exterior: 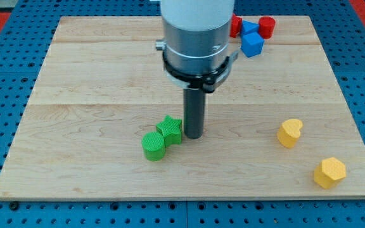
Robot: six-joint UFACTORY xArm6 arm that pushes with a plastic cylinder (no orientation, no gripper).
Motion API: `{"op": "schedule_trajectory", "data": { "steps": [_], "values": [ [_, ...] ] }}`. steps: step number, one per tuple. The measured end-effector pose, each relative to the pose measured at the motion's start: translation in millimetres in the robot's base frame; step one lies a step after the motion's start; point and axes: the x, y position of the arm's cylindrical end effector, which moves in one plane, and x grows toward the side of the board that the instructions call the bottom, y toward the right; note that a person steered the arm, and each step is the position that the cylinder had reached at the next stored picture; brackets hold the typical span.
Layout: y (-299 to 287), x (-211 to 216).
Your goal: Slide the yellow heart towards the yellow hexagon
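Two yellow blocks: yellow heart [289, 133], yellow hexagon [329, 172], my tip [193, 137] touching green star [170, 130]

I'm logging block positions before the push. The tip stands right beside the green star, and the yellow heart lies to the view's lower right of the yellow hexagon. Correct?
Not quite. The camera view shows my tip beside the green star, but the yellow heart lies to the upper left of the yellow hexagon.

The wooden board [94, 76] carries blocks placed around the green star [170, 129] — green cylinder [153, 145] touching it, yellow heart [289, 133] and yellow hexagon [329, 172] well right, red and blue blocks [252, 31] far above-right.
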Motion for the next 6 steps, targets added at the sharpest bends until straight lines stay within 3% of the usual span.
{"op": "schedule_trajectory", "data": {
  "steps": [1,2,4,5,6],
  "values": [
    [49.5,-51.2],
    [141.2,-71.4],
    [154.3,26.2],
    [162.0,5.1],
    [175.7,-56.6]
  ]
}}
